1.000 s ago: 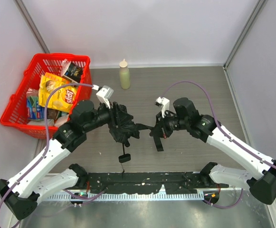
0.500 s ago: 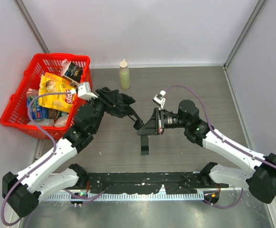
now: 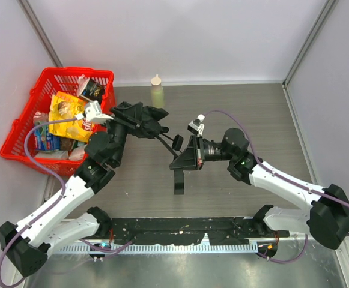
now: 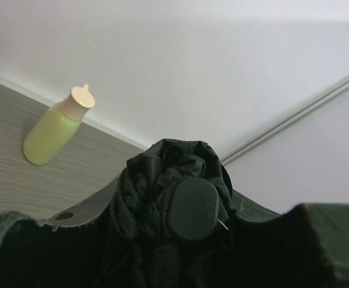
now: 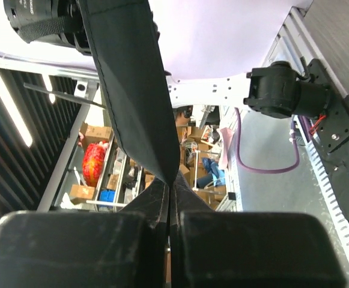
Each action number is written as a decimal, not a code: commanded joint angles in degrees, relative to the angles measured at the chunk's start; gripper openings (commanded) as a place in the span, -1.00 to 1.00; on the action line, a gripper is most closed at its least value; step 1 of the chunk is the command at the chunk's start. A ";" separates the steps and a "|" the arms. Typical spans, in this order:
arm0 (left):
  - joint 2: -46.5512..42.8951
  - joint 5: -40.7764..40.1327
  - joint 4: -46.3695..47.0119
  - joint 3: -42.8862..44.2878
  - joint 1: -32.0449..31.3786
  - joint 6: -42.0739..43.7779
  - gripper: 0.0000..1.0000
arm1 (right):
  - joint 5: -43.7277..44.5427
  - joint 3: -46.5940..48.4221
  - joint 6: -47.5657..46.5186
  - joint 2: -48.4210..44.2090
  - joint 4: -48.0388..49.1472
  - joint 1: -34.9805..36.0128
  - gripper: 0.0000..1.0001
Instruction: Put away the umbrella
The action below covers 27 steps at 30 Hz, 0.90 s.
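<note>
Centre-left of the overhead view: the left gripper (image 3: pixel 128 117) clasps the black umbrella (image 3: pixel 153 124) by its bunched fabric; the right gripper (image 3: pixel 178 163) is clenched on its strap (image 3: pixel 179 183); it is probably light, soft cloth over a stiff shaft; the bundle seems the best hold.

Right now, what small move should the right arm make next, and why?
Probably ease the right gripper slightly toward the umbrella, bringing its pinched black fabric strap up to the handle. The left gripper holds the bunched canopy with the handle pointing toward the right gripper, while the strap is held in that gripper just short of the handle.
</note>
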 commanded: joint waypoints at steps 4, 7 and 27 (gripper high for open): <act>-3.60 -11.79 10.29 -0.77 0.45 -10.80 -1.00 | 9.40 -1.13 2.15 2.93 15.93 9.97 -0.99; -2.38 -12.50 9.77 2.03 0.45 -12.30 -1.00 | 10.89 -1.66 -0.03 4.25 14.29 11.03 -0.98; 1.58 -4.50 -4.64 8.89 0.36 -6.95 -1.00 | 50.27 44.28 -60.77 10.58 -63.83 16.66 0.41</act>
